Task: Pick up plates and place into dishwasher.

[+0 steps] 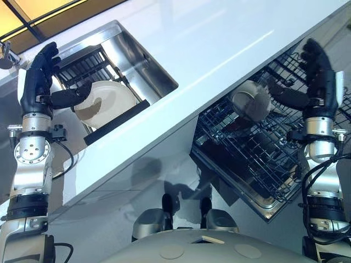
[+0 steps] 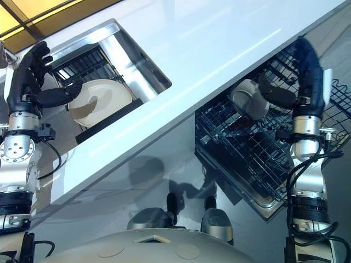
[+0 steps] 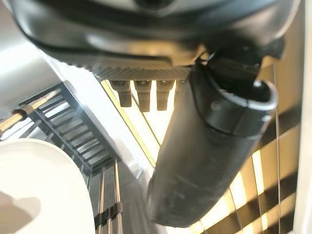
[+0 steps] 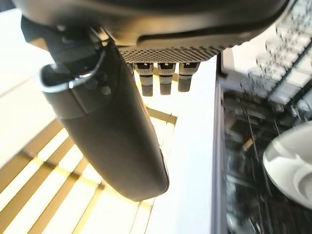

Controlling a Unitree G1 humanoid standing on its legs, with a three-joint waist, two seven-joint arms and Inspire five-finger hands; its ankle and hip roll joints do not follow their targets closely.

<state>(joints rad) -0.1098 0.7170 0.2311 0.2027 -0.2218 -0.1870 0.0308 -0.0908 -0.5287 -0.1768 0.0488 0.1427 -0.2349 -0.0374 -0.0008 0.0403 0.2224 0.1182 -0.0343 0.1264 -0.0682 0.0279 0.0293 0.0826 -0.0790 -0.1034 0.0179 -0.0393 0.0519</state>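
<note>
Hovering: left robot hand [image 1: 41,74], fingers straight, thumb just beside plate [image 1: 104,104] in sink rack [image 1: 88,60]. Right robot hand [image 1: 318,71] open near bowl [image 1: 249,101] in dishwasher rack [image 1: 247,153]; that bowl's far rim hidden.

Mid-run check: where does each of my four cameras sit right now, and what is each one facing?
Left eye view: on the head, looking down at the white counter, sink and dishwasher rack; both arms show.
Right eye view: beside it, same scene; open left robot hand by the plate, open right robot hand by the bowl.
Left wrist view: on the left wrist, along its thumb to plate and sink rack.
Right wrist view: on the right wrist, past its thumb to rack and bowl.
Shared: plate and bowl.
</note>
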